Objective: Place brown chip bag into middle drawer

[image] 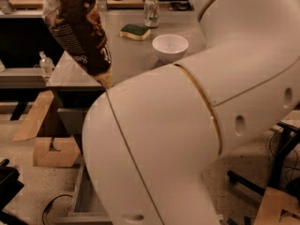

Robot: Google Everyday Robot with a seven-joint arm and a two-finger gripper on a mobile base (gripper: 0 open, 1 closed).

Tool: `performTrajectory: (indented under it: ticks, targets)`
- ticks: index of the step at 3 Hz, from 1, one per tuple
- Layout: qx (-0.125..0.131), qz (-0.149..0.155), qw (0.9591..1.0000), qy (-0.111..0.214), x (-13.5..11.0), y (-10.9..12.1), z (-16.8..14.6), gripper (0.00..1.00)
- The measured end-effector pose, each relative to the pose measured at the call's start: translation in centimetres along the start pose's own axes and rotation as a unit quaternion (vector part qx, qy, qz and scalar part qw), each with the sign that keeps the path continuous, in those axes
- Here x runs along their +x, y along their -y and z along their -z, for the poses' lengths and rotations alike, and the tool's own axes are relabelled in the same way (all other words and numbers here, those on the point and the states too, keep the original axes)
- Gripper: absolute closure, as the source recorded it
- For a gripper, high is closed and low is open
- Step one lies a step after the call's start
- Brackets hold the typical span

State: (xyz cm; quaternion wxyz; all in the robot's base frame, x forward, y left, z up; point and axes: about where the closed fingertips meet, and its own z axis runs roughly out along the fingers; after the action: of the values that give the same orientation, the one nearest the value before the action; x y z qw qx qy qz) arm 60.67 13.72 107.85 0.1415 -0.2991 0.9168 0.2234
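My tool is above the top edge of the view, so I cannot tell its grip. The brown chip bag (79, 32) dangles over the left corner of the surface (131, 60), well above the middle drawer (89, 198). The arm (187, 139) hides most of that drawer, so a blind drop could snag the edge or miss onto the floor. A sponge (135, 31), can (151, 11) and white bowl (170, 47) sit on the surface; cardboard (51, 149) litters the room.
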Motion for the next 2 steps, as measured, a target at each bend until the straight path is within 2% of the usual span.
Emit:
performTrajectory:
  ticks: [1, 2]
  targets:
    - [-0.027, -0.098, 0.9945, 0.024, 2.5, -1.2, 5.0, 1.0]
    - [-0.046, -0.148, 0.9856, 0.067, 1.1, -1.6, 6.4, 1.0]
